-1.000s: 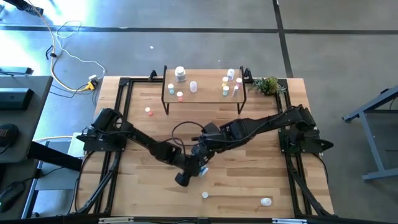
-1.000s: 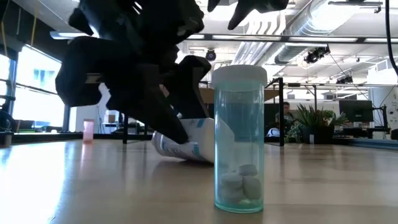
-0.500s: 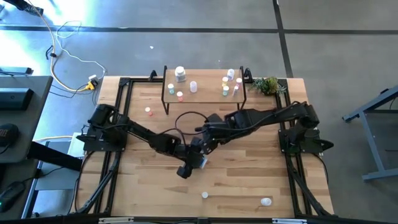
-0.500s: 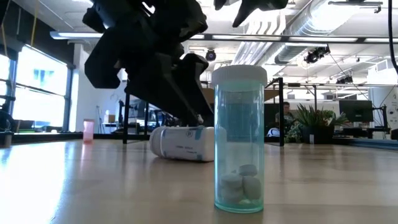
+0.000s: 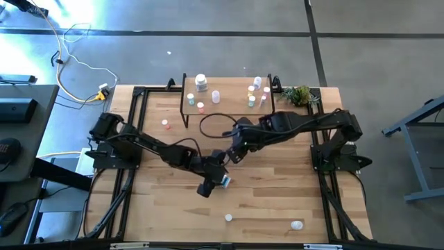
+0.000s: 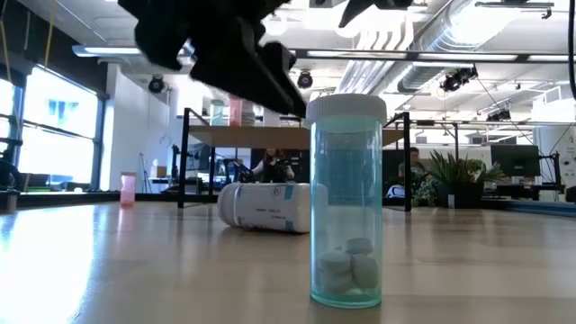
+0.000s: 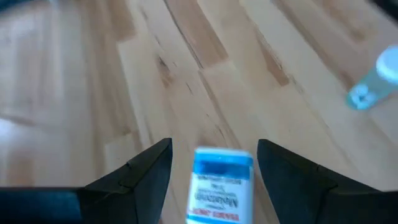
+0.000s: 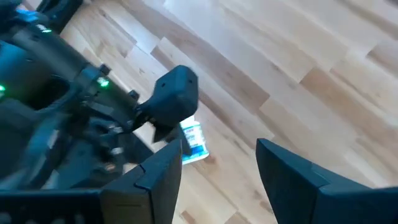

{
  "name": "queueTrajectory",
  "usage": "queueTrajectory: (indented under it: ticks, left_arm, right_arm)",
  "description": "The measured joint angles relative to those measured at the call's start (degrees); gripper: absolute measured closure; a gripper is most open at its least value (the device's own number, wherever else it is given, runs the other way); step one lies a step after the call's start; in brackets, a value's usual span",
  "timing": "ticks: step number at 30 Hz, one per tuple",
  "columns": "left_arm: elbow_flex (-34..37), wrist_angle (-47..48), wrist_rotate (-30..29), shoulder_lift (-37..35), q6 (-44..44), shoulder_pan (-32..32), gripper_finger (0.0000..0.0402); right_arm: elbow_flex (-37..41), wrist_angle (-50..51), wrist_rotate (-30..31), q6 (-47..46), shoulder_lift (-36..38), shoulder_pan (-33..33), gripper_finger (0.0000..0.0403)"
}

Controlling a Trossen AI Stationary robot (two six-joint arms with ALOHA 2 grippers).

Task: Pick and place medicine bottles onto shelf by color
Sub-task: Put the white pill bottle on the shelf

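Observation:
A white medicine bottle with a blue label [image 7: 222,186] lies on its side on the tabletop, near the middle [image 5: 224,180]; it also shows in the low view [image 6: 265,207]. My left gripper [image 5: 216,178] is open just above it, one finger on either side and apart from it. My right gripper [image 5: 233,154] is open and empty, a little toward the far edge, and its wrist view shows the same bottle [image 8: 193,142]. The shelf [image 5: 229,99] stands at the far edge with several small bottles upright on it.
A clear bottle with a white cap [image 6: 346,198] stands near the front edge [image 5: 229,217], with another small bottle [image 5: 297,224] to its right. A pink bottle [image 5: 165,123] stands left of the shelf. A potted plant [image 5: 298,95] sits at the far right corner.
The blue-label bottle was tilted with one end raised under a gripper; now it lies flat on its side on the table. My right gripper has drawn back toward the far edge and up. The gripper over the bottle has risen clear of it.

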State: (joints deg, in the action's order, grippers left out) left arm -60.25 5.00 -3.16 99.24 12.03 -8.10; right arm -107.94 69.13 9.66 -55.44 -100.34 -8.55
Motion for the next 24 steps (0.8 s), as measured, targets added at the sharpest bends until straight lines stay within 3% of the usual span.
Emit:
queueTrajectory:
  ticks: [10,18,24]
  left_arm:
    - [-0.02,1.32,-0.51,-6.28,-0.1,5.05,0.0177]
    - [-0.08,3.03,-0.51,-11.62,-1.55,9.1,0.0177]
    - [-0.09,6.86,-0.5,-15.62,-2.7,11.35,0.0177]
  right_arm:
    - [0.0,0.0,0.16,7.96,1.46,4.7,0.0206]
    - [0.0,0.0,-4.16,14.13,1.77,8.53,0.0206]
    - [0.02,0.01,-4.18,18.8,3.13,11.09,0.0206]
